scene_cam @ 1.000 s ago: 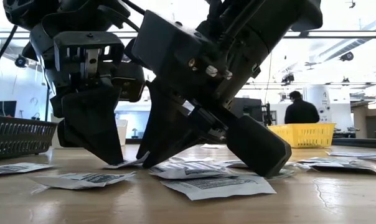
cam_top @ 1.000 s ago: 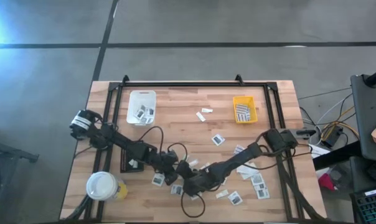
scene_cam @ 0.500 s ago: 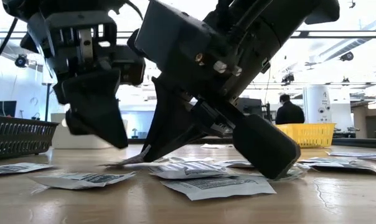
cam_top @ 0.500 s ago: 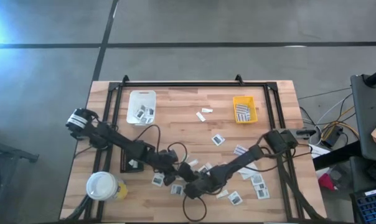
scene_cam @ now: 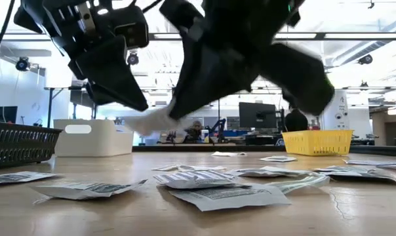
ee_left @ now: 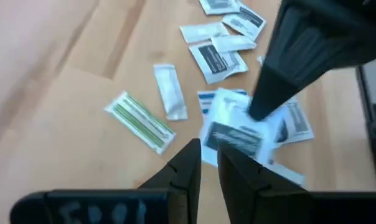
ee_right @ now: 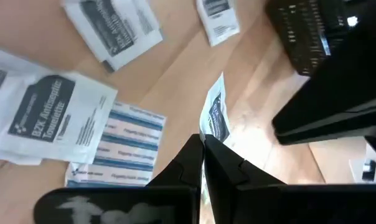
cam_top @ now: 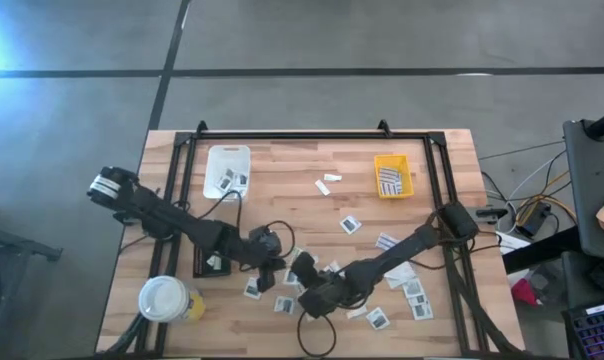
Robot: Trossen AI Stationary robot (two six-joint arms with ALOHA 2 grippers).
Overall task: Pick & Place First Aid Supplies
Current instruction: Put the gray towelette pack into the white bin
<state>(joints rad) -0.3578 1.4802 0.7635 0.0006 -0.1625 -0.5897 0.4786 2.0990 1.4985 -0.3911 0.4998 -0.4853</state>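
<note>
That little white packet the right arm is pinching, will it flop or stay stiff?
Probably floppy: the packet is thin and flat, held by one edge between the right gripper fingers. It looks light, hanging off the wooden table from a small pinch. It might slip.

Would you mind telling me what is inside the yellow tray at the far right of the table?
The yellow tray holds a small cluster of grey-and-white packets. How many are stacked, and anything beneath them, cannot be seen.
</note>
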